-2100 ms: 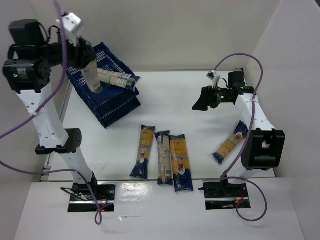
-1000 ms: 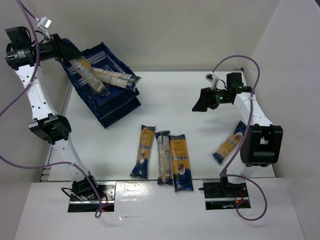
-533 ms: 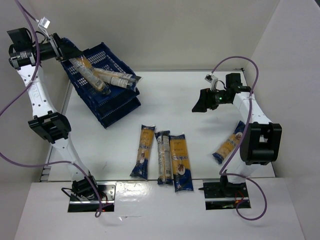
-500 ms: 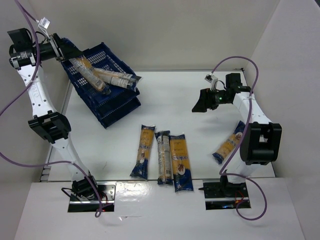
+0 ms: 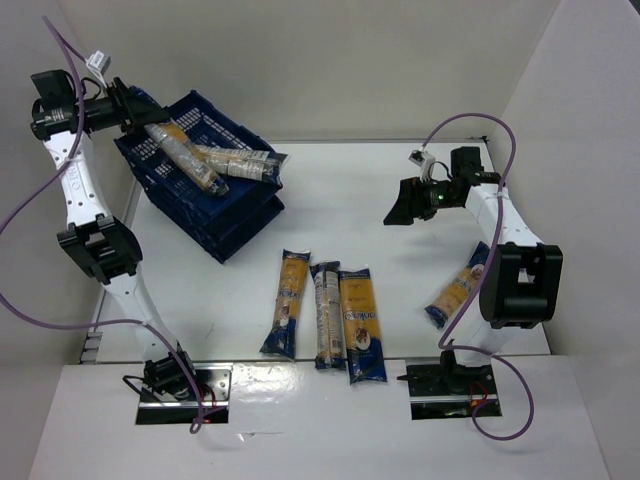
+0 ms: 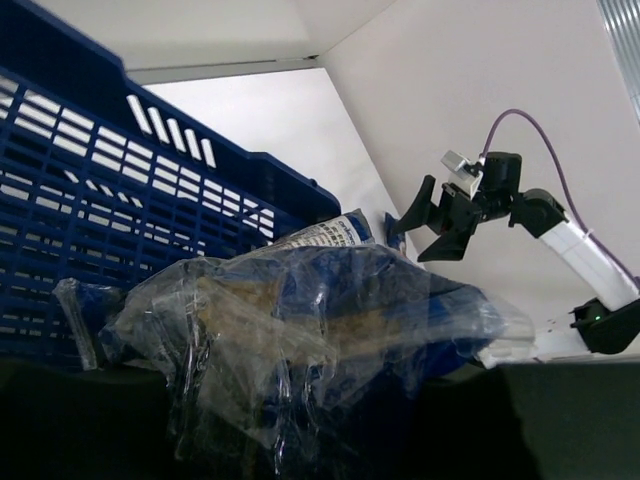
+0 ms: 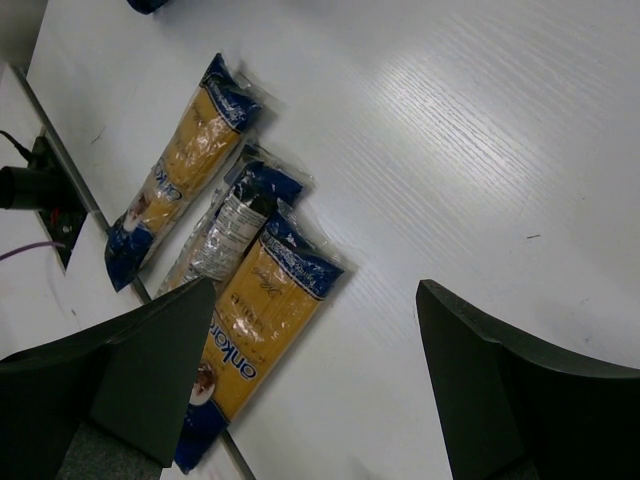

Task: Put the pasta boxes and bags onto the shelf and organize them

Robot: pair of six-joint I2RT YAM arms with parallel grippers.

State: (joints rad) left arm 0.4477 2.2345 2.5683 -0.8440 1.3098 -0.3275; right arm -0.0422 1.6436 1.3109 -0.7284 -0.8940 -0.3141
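My left gripper (image 5: 133,112) is at the far left, over the back corner of the dark blue crate stack (image 5: 215,215). It is shut on the end of a clear-wrapped pasta packet (image 5: 185,158) that slants down into the top crate. That packet's crumpled end (image 6: 300,330) fills the left wrist view and hides the jaws. A second packet (image 5: 240,163) lies in the crate beside it. Three packets (image 5: 285,303) (image 5: 326,315) (image 5: 362,325) lie side by side on the table. My right gripper (image 5: 400,207) is open and empty above the table; the three packets show below it in its wrist view (image 7: 255,320).
One more packet (image 5: 462,285) lies at the right next to the right arm's upright link. White walls close in the left, back and right sides. Purple cables loop from both arms. The top crate's lattice wall (image 6: 100,190) is close in front of the left wrist.
My left arm has swung a good way and laid the held packet lower into the crate. The crate stack has shifted slightly toward the front. The right arm has barely moved.
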